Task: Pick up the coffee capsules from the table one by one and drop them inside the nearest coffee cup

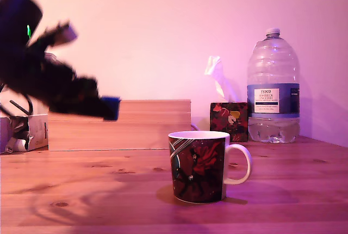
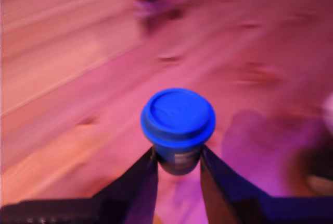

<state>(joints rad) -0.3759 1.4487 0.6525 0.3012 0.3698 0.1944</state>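
My tool (image 2: 178,164) pinches a blue coffee capsule (image 2: 178,122) by its tapered body, wide rim facing the wrist camera. In the exterior view the blurred arm holds it high above the table (image 1: 81,190), at about ten o'clock from the coffee cup (image 1: 198,166). Open tabletop lies between them; the wooden box (image 1: 147,125), tissue box (image 1: 228,121) and water bottle (image 1: 273,90) stand behind.

Behind your workspace you have a plain wall (image 1: 163,32) washed in pink-violet light. Against it lies a pale wooden box (image 1: 119,125), plank-like and long. At the exterior view's right you see a floral tissue box (image 1: 229,121) (one tissue sticking up) just beside a large clear water bottle (image 1: 273,90).
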